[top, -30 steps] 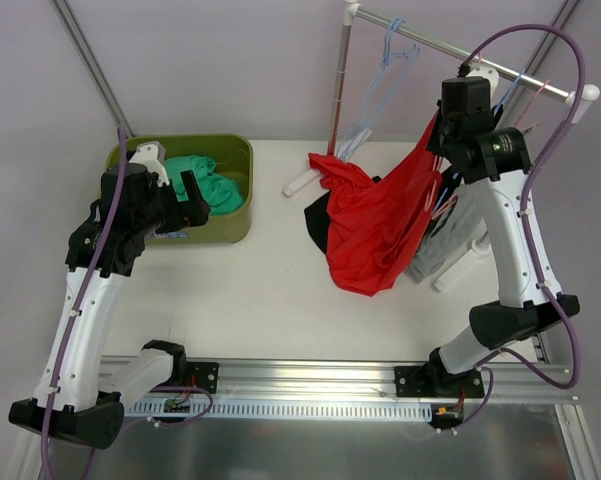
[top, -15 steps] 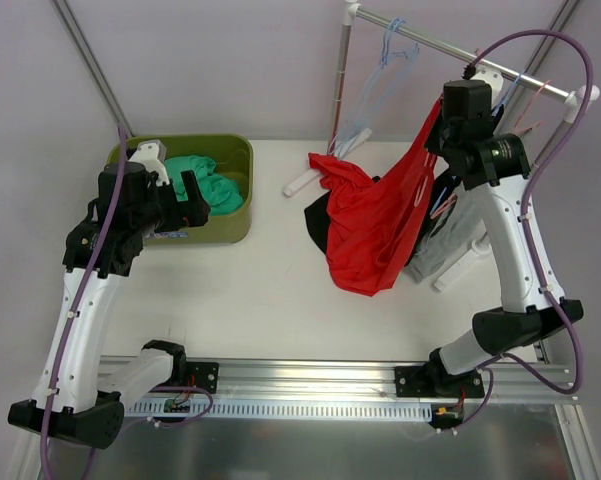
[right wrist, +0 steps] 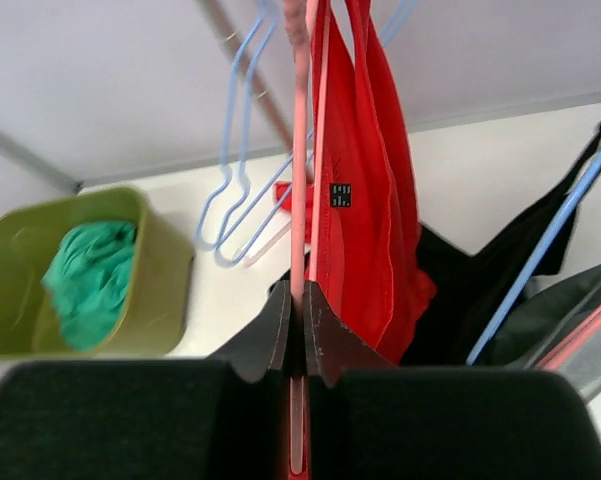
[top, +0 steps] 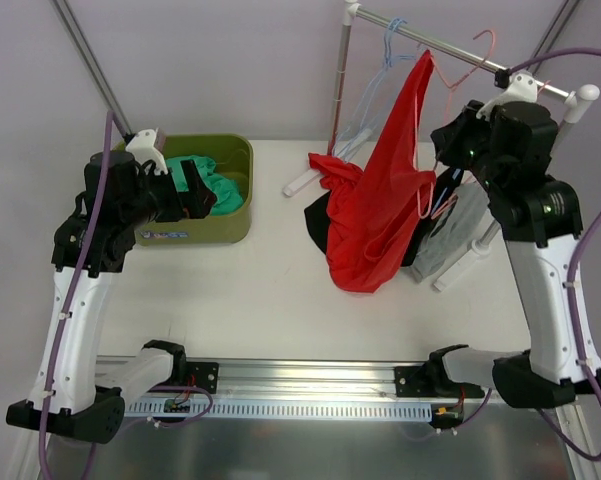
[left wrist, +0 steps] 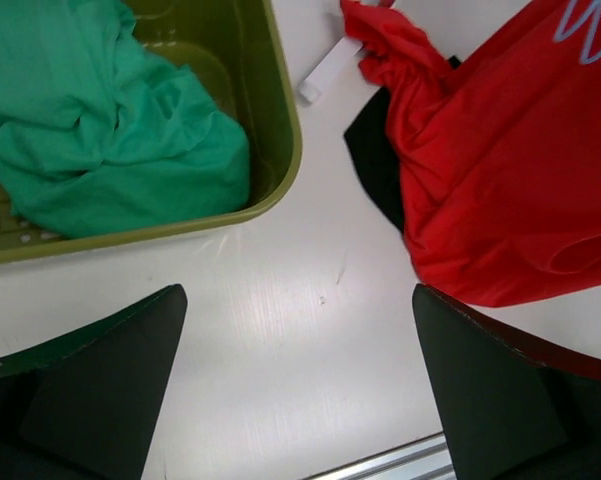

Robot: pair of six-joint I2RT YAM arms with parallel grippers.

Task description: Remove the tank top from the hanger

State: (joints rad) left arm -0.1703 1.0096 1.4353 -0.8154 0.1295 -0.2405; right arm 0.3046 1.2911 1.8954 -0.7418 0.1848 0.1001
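Overhead view. Table [top: 250,290]: bin [top: 235,228] at 10 o'clock, a cloth [top: 218,185] inside it. Rail [top: 375,18] runs above the far edge at 1 o'clock, spare hangers [top: 388,50] on it. Tank top [top: 380,210] hangs from the hanger [right wrist: 298,150] beside the rail (its lower part lies on the table at 2 o'clock), over a second garment [top: 316,222]. Right gripper [right wrist: 298,300] clamps the hanger, at 3 o'clock of the tank top. Left gripper [left wrist: 295,300] is by the bin, fingers apart.

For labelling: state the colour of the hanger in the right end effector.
The hanger is pink; the right wrist view shows it best.
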